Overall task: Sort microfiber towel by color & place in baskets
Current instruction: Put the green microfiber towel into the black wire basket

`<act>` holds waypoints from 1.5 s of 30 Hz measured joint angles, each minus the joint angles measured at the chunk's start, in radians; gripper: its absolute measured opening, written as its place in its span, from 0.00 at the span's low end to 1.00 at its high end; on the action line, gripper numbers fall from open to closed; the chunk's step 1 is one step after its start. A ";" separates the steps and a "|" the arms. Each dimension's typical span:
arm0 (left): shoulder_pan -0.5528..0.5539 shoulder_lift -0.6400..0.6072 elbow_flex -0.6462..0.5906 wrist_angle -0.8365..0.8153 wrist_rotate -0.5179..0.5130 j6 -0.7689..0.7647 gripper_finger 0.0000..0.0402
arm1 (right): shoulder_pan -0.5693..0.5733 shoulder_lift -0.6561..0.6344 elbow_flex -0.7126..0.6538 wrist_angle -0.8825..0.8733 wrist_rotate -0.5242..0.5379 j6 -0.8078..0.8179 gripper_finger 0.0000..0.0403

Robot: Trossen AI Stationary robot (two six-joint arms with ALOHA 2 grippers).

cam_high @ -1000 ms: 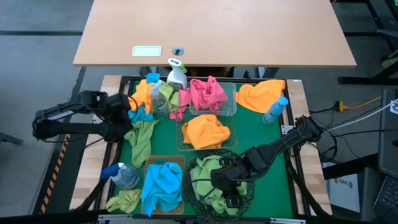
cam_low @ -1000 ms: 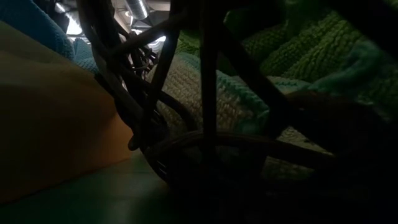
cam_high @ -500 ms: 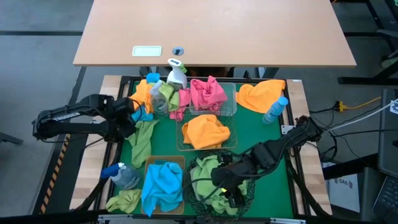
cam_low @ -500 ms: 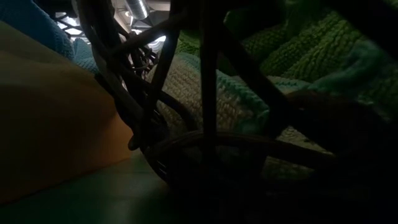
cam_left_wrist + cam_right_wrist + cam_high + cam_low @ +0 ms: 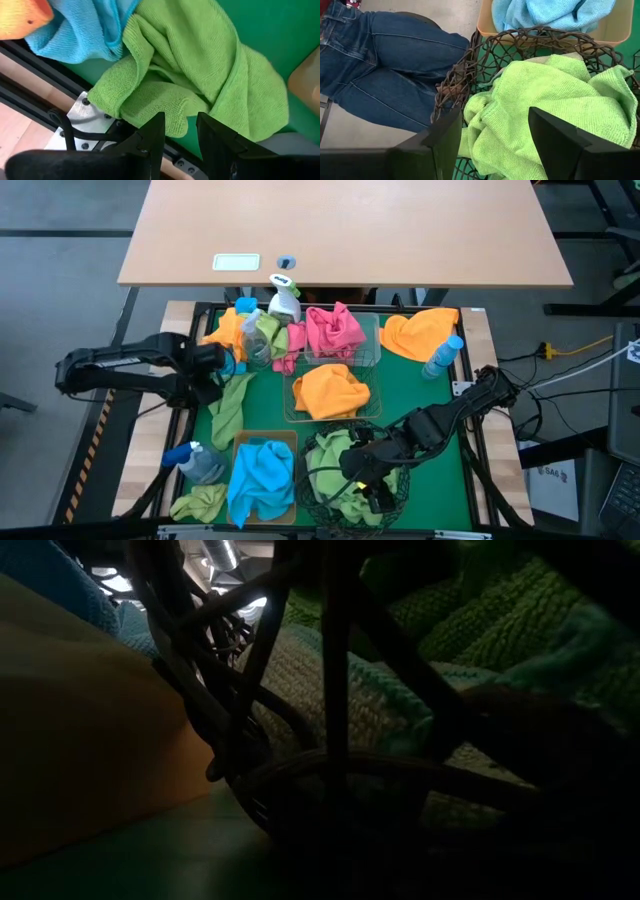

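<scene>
On the green counter (image 5: 400, 395) we record four baskets. The round black wire-mesh basket (image 5: 345, 470), at the near edge on the right, holds light green towels (image 5: 545, 105); our right hand (image 5: 372, 478) hangs over them with its fingers (image 5: 565, 145) spread wide, grasping nothing. Just left of it, the tan bin (image 5: 262, 442) holds a blue towel (image 5: 260, 475). A rectangular wire basket (image 5: 330, 412) in the middle of the counter holds an orange towel (image 5: 330, 390). Behind it, a clear plastic bin holds a pink towel (image 5: 333, 330). A loose green towel (image 5: 228, 405) lies on the counter's left side; our left hand (image 5: 212, 368) sits at the left edge just beside it, fingers (image 5: 150, 137) apart, released, with the towel's edge showing in the gap between them in the left wrist view. Whether they touch it we cannot tell. Further cloths are heaped at the far left corner: orange (image 5: 228, 330), green (image 5: 268, 335) and a small blue one (image 5: 232, 366). Another orange towel (image 5: 418, 335) lies at the far right corner, and another green towel (image 5: 200, 502) at the near left corner. Three spray bottles stand on the counter: one at the far side (image 5: 283, 298), one at the far left, one at the near left (image 5: 195, 460). The right wrist view shows a person's legs in blue jeans (image 5: 385, 65) beyond the counter.
</scene>
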 joint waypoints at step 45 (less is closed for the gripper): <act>-0.057 0.315 0.000 -0.002 -0.026 0.143 0.27 | 0.000 0.000 0.000 -0.001 -0.011 0.000 0.57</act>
